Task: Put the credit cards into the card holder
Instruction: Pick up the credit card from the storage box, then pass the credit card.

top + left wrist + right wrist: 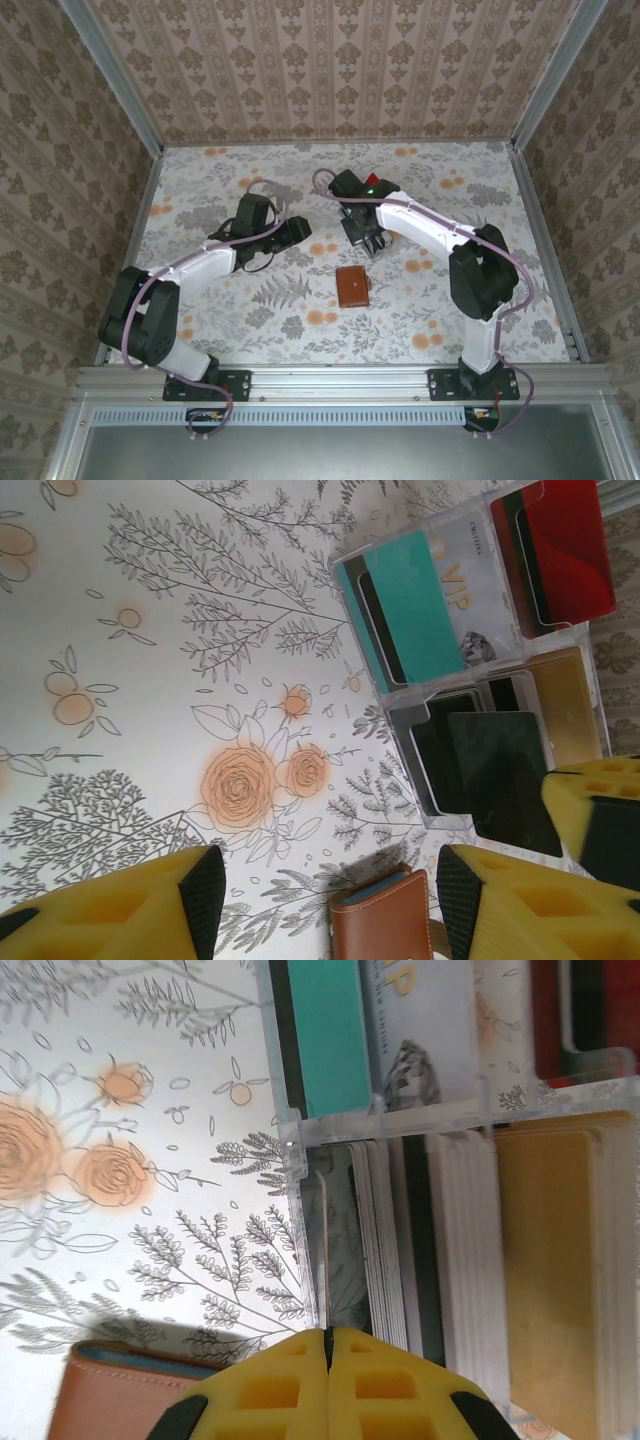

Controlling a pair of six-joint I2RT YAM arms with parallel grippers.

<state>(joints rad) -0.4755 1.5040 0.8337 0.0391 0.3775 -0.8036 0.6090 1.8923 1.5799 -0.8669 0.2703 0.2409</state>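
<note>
Right gripper (328, 1352): fingers pressed together with only a hairline seam between them, pinching a dark card (500, 780) by one end; I hold it edge-on so that it can slip out of the stack and, later, into a narrow pocket.
Dark card: hangs over the lower compartment of the clear rack (420, 1118), its corner overlapping the rack's near wall, so I judge it lifted free or nearly so; from my right wrist it is just a thin pale line running out of the seam.
Left gripper (330, 900): jaws wide apart, holding nothing, hovering low over the table (150, 680) just beside the rack; placed there, I think, to take the dark card from the right gripper.
Card holder (352, 287): brown, apparently closed, flat on the table near the rack, between my two arms so either can reach it.
Hidden: the holder's clasp and inner pockets; whether it is latched I cannot tell; both wrist views cut it off at the frame edge.
Hard to make out: how many cards lie under the teal card (415, 605) and the gold card (570, 705); my own fingers cover the pad contact on the dark card.
</note>
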